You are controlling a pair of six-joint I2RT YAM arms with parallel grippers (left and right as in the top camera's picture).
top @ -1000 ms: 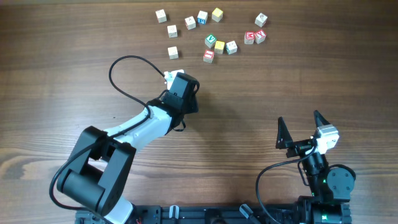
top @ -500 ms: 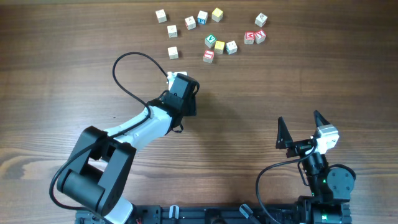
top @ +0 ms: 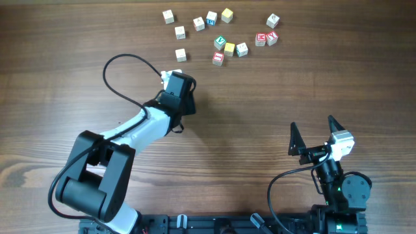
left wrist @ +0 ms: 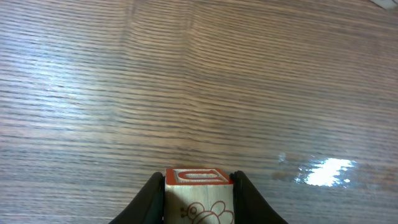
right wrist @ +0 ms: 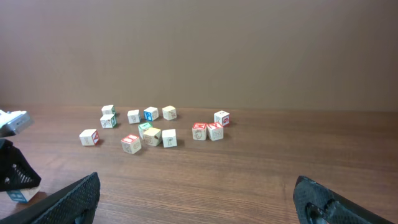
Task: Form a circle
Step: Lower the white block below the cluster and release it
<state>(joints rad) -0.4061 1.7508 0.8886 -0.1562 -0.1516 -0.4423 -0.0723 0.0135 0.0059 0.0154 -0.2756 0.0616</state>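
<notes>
The left arm swings to its own left. Its left pincer [top: 170, 75], which a second ago sat straight below the lone pale cube [top: 181, 55], now lies left of that spot and a touch farther from the robot's base. The wooden cube [left wrist: 198, 190] clamped in it travels along. The black cable loop [top: 123, 62] behind the wrist shifts left with it and stands wider over the worktop [top: 58, 78]. The forearm leans more steeply, and the arm's big black elbow joint [top: 91, 179] slides slightly left.
</notes>
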